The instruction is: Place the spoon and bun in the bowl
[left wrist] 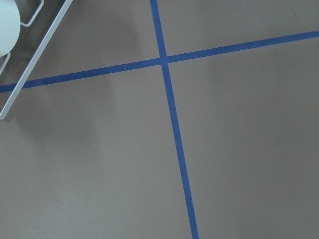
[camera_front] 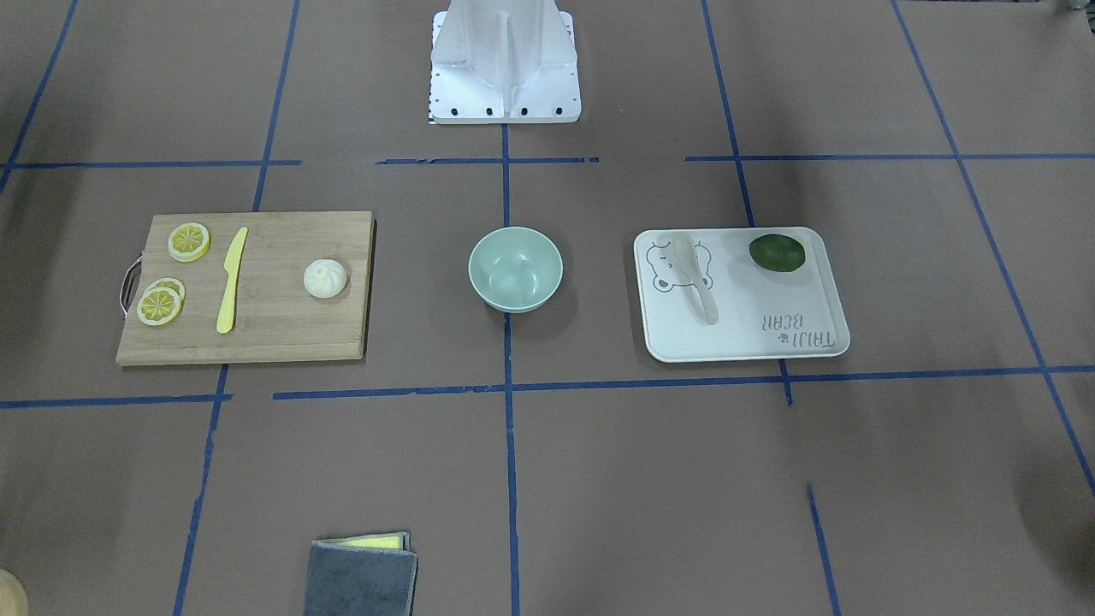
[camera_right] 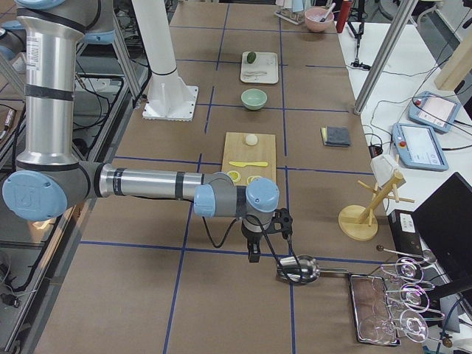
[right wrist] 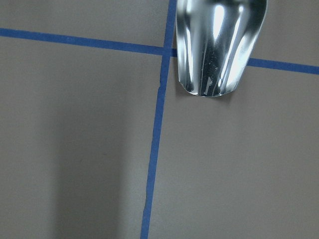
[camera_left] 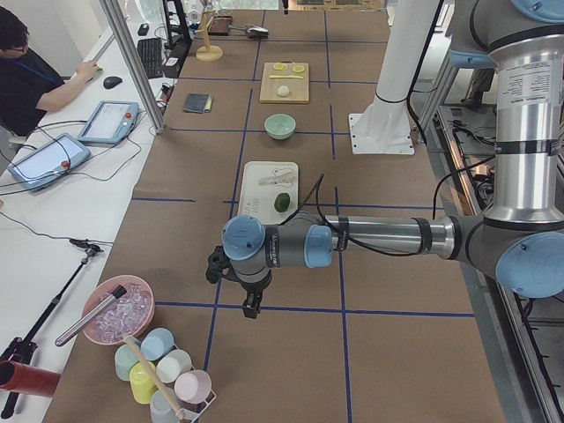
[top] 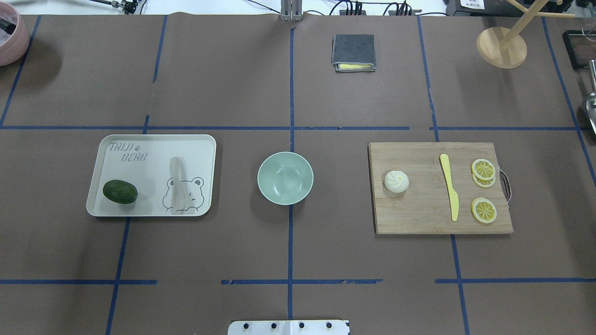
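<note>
The pale beige spoon (camera_front: 695,278) lies on a white tray (camera_front: 744,338), also in the overhead view (top: 178,186). The white pleated bun (camera_front: 325,278) sits on a wooden cutting board (camera_front: 282,329), also overhead (top: 396,181). The empty mint-green bowl (camera_front: 515,295) stands between them at the table's middle (top: 285,195). My left gripper (camera_left: 251,308) hangs over bare table far beyond the tray, seen only from the side. My right gripper (camera_right: 254,256) hangs far beyond the board by a metal scoop. I cannot tell whether either is open or shut.
A dark green fruit (top: 120,191) shares the tray. A yellow knife (top: 450,187) and lemon slices (top: 483,209) lie on the board. A grey cloth (top: 353,52), a wooden stand (top: 501,46), a metal scoop (camera_right: 299,269), a pink ice bowl (camera_left: 118,309) and cups (camera_left: 163,370) are at the edges.
</note>
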You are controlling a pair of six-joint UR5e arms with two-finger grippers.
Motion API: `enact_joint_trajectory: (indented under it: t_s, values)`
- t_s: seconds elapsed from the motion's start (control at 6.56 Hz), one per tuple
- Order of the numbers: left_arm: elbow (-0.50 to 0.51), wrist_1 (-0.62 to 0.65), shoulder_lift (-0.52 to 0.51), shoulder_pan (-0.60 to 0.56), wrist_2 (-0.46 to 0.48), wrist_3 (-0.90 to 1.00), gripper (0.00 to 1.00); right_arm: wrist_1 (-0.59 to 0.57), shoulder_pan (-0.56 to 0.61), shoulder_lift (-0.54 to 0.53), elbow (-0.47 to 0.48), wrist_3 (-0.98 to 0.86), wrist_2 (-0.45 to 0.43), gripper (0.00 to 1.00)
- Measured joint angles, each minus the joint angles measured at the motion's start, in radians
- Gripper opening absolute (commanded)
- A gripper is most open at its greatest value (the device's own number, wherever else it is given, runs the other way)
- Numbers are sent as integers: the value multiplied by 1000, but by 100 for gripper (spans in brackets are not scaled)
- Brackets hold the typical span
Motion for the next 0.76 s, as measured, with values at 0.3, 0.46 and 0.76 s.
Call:
enact_joint_trajectory:
  t_s: [0.3,0.46,0.76]
  values:
    - [-4,0,-1,0,0,1,100,0,0,0,-1,0,0,100]
    - [-7,-5,-2,0,4,3,100,0,0,2,-1,0,2,100]
    - [-15,-109,0,4,127,0,100,3,0,25,6,-1,-2,100]
